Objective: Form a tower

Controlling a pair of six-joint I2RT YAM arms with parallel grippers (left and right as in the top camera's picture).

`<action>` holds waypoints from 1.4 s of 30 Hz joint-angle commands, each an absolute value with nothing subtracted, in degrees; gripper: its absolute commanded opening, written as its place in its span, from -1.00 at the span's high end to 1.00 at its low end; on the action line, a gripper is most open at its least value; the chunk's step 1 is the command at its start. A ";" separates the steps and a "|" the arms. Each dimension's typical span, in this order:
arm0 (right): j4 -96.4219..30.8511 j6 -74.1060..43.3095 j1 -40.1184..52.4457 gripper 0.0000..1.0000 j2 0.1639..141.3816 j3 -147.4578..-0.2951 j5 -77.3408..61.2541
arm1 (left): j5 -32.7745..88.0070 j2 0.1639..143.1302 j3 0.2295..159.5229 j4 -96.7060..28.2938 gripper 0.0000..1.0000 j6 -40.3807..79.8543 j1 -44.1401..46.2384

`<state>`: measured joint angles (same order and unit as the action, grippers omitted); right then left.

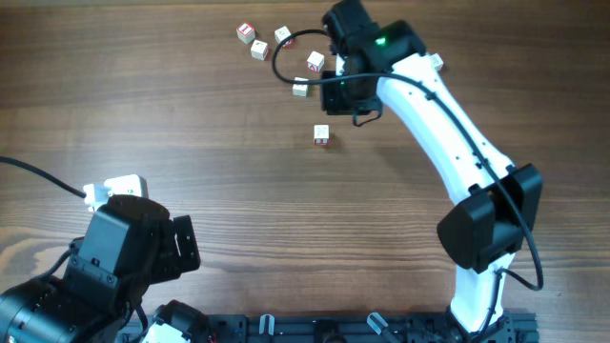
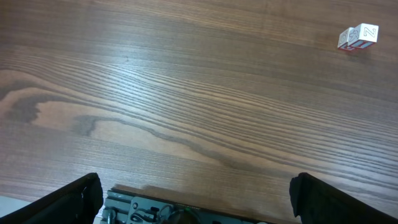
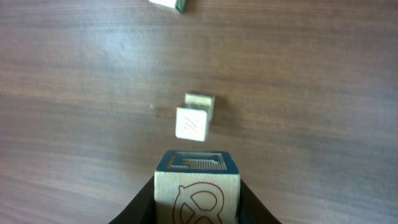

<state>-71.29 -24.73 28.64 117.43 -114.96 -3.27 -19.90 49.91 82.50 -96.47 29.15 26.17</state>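
Observation:
In the right wrist view my right gripper (image 3: 197, 180) is shut on a pale wooden cube (image 3: 196, 200) with a dark blue top and a red line drawing on its front. From overhead the right gripper (image 1: 335, 88) hides that cube. Beyond the fingers stands a pale cube with a slanted mark (image 3: 194, 119). Overhead, a lone pale cube with a red side (image 1: 322, 135) sits below the gripper, and it also shows far right in the left wrist view (image 2: 359, 36). I cannot tell whether it is one cube or a short tower. My left gripper (image 2: 199, 205) is open and holds nothing.
Several loose cubes lie near the right gripper: a red-marked one (image 1: 246, 32), others (image 1: 259, 50), (image 1: 283, 35), (image 1: 315, 62), (image 1: 301, 90). A black cable (image 1: 278, 59) loops among them. A green-edged cube (image 3: 168, 4) sits at the frame top. The left arm (image 1: 124, 257) fills the lower left.

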 commanded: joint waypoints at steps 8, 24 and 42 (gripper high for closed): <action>-71.42 -26.61 32.97 0.65 125.64 -114.61 -0.03 | -20.86 49.76 82.52 -96.49 -1.00 28.27 25.87; -62.43 -26.11 33.69 0.53 126.52 -107.18 1.89 | -20.86 49.76 82.52 -96.49 -1.00 28.27 25.87; -62.61 -27.20 33.69 -0.04 127.04 -107.18 3.51 | -20.86 49.76 82.52 -96.49 -1.00 28.25 25.87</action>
